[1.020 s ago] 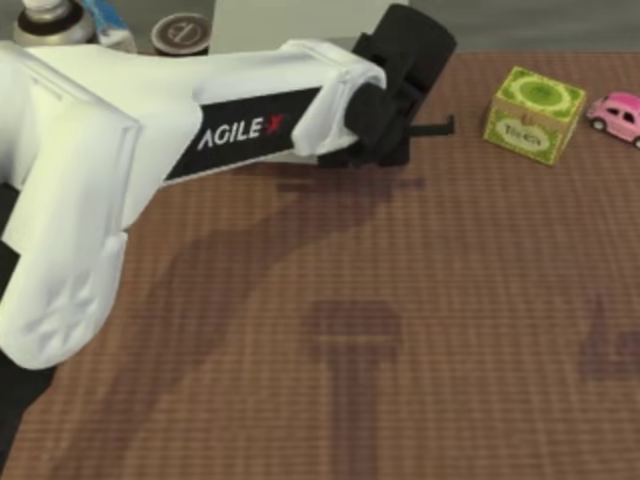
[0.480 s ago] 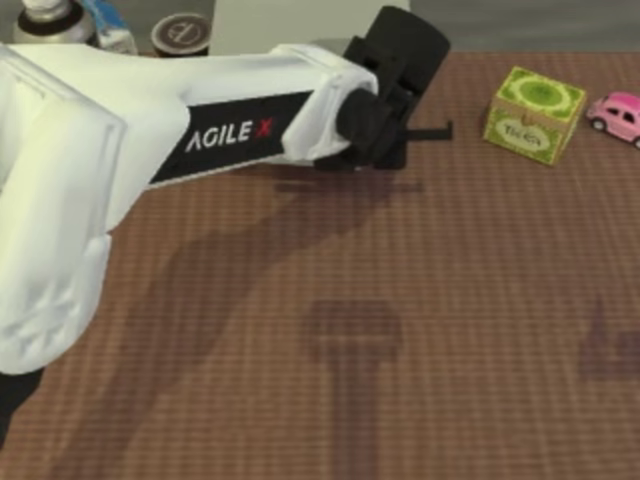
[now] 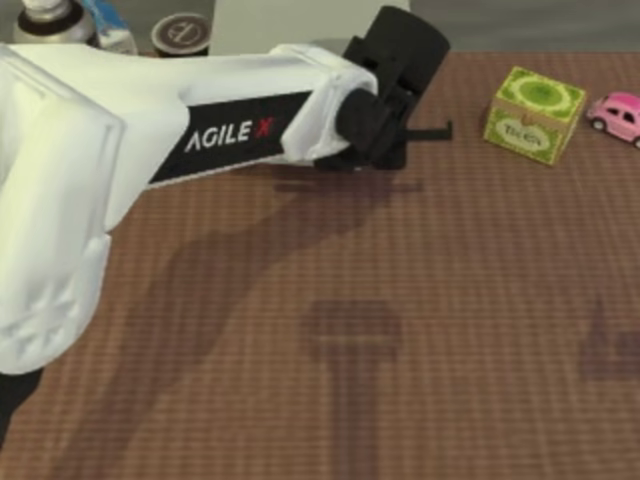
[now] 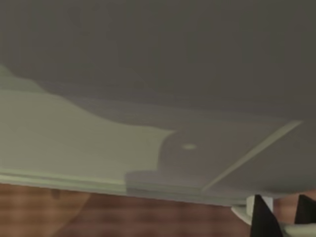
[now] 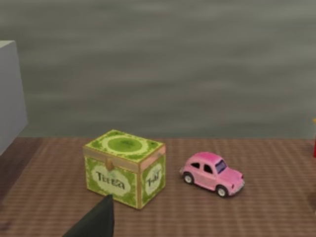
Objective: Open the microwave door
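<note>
The left gripper (image 3: pixel 440 128) reaches the microwave (image 3: pixel 290 25) at the counter's (image 3: pixel 450 300) twelve o'clock edge; whether its fingers are clenched cannot be told. The stiff, light door likely swings by its handle.

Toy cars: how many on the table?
1. The pink car sits at the top view's far right, just right of the green tea box, apart from it. The left arm may hide more.
</note>
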Controlling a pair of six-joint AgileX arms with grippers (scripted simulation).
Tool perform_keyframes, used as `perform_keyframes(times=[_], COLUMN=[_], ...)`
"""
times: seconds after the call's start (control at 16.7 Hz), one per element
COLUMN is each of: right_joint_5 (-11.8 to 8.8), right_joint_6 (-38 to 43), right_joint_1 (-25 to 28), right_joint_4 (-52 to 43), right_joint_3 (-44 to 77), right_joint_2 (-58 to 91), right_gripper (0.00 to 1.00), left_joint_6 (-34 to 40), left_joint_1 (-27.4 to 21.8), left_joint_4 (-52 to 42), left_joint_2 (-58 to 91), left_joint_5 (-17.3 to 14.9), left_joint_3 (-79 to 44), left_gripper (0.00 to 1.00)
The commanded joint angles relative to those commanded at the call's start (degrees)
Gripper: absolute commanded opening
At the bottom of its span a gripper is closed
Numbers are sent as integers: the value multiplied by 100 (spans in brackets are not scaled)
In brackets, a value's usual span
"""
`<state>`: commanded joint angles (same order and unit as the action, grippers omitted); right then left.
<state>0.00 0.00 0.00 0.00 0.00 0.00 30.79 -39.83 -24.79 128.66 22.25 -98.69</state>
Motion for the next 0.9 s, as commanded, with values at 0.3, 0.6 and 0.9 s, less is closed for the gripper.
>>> perform_keyframes(times=[0.3,0.6,0.9], right_joint_5=[0,0,0], right_joint_6=[0,0,0], right_joint_1=[0,0,0], right_joint_4=[0,0,0], right_joint_3=[0,0,0], right_joint_2=[0,0,0], right_gripper=[100,100,100], left_joint_6=[0,0,-29], left_joint_1=[0,0,-35], left_joint_4=[0,0,35], left_joint_2=[0,0,-4], left_joint_5=[0,0,-58], left_joint_3=[0,0,60], left_gripper=[0,0,0])
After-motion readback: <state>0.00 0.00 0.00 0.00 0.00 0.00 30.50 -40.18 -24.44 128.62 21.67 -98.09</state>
